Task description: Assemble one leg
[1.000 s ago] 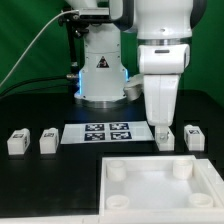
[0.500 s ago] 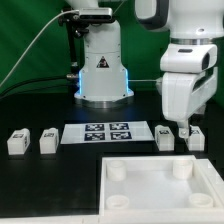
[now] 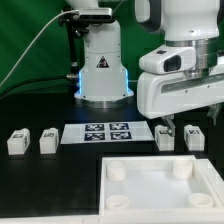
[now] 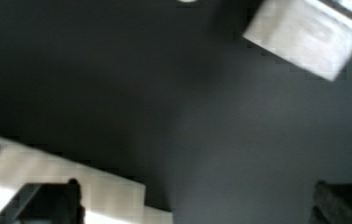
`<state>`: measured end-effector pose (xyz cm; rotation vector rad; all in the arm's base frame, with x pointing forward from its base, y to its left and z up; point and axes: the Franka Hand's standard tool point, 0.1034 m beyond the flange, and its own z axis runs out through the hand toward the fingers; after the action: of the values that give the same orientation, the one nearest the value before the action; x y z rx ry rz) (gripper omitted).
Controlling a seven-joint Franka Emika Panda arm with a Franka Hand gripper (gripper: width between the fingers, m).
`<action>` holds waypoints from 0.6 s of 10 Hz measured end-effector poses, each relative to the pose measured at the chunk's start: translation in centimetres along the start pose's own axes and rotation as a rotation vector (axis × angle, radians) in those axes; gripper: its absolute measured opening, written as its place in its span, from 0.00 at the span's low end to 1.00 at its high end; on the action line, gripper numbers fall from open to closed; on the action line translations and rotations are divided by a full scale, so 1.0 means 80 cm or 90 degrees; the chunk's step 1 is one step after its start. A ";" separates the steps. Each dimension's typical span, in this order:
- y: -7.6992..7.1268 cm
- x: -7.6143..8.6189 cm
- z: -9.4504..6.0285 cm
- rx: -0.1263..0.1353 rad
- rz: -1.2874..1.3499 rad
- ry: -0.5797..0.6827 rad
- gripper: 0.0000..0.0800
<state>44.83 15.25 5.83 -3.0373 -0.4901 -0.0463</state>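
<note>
Four legs, small white posts with marker tags, stand on the black table in the exterior view: two at the left (image 3: 16,141) (image 3: 47,141) and two at the right (image 3: 165,138) (image 3: 195,137). My gripper (image 3: 190,122) hangs nearly straight down just above the two right legs, holding nothing. In the wrist view the gripper (image 4: 199,205) is open, with its dark fingertips (image 4: 56,201) far apart and mostly black table between them. A blurred white block (image 4: 306,35) shows farther off; I cannot tell whether it is a leg.
The marker board (image 3: 106,132) lies between the leg pairs. The large white tray (image 3: 203,177) with round corner sockets fills the front right. The robot base (image 3: 102,65) stands behind. A white stepped edge (image 4: 111,185) shows by one fingertip in the wrist view.
The gripper has moved toward the exterior view's right, from over the inner right leg to over the two right legs, and has turned. The legs have not moved.
</note>
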 end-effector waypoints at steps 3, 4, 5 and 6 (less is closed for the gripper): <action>-0.036 -0.021 0.013 0.010 0.114 -0.033 0.81; -0.046 -0.024 0.015 0.013 0.123 -0.049 0.81; -0.049 -0.030 0.016 0.018 0.139 -0.091 0.81; -0.052 -0.039 0.015 0.023 0.155 -0.185 0.81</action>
<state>40.62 18.30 4.78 -3.0541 -0.1283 0.4149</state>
